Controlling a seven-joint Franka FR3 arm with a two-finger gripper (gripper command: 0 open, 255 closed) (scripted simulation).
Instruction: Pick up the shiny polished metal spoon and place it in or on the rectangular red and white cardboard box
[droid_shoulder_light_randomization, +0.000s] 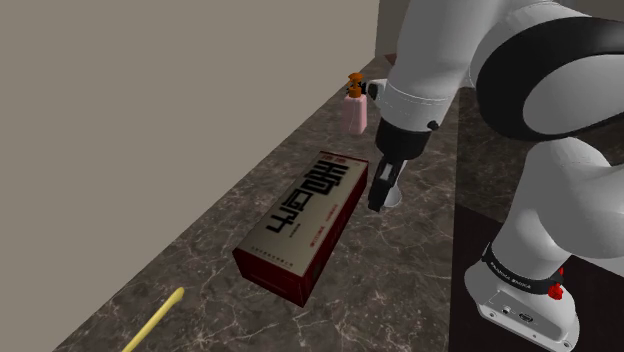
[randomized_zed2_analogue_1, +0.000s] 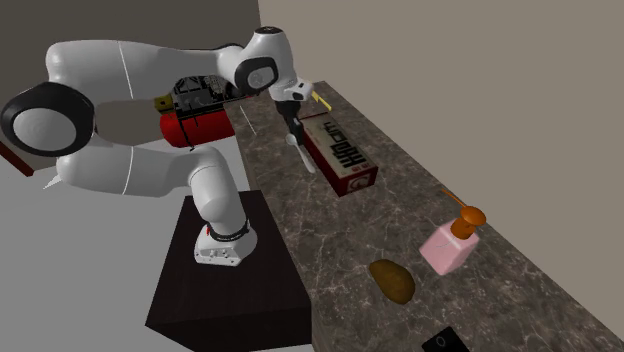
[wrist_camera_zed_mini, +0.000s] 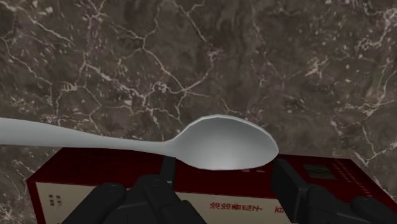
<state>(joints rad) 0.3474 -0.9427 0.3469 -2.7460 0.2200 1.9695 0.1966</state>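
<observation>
A pale grey spoon (wrist_camera_zed_mini: 229, 145) lies crosswise between my fingers, its bowl clasped by them and its handle sticking out to one side. My gripper (wrist_camera_zed_mini: 226, 170) is shut on it and holds it a little above the dark marble counter. In the shoulder view the gripper (droid_shoulder_light_randomization: 380, 195) hangs just right of the red and white box (droid_shoulder_light_randomization: 300, 215), with a bit of the spoon (droid_shoulder_light_randomization: 394, 196) showing beside the fingers. The box (randomized_zed2_analogue_1: 340, 152) lies flat along the counter, and in the second exterior view the spoon (randomized_zed2_analogue_1: 303, 160) dangles below the gripper (randomized_zed2_analogue_1: 293, 135). Beneath the fingers I see the box edge (wrist_camera_zed_mini: 127, 184).
A pink soap dispenser (droid_shoulder_light_randomization: 352, 110) (randomized_zed2_analogue_1: 452, 243) with an orange pump stands further along the counter. A yellow stick (droid_shoulder_light_randomization: 155, 320) lies past the box's other end. A brown lump (randomized_zed2_analogue_1: 393, 280) sits near the counter's edge. A wall (droid_shoulder_light_randomization: 150, 120) runs behind the counter.
</observation>
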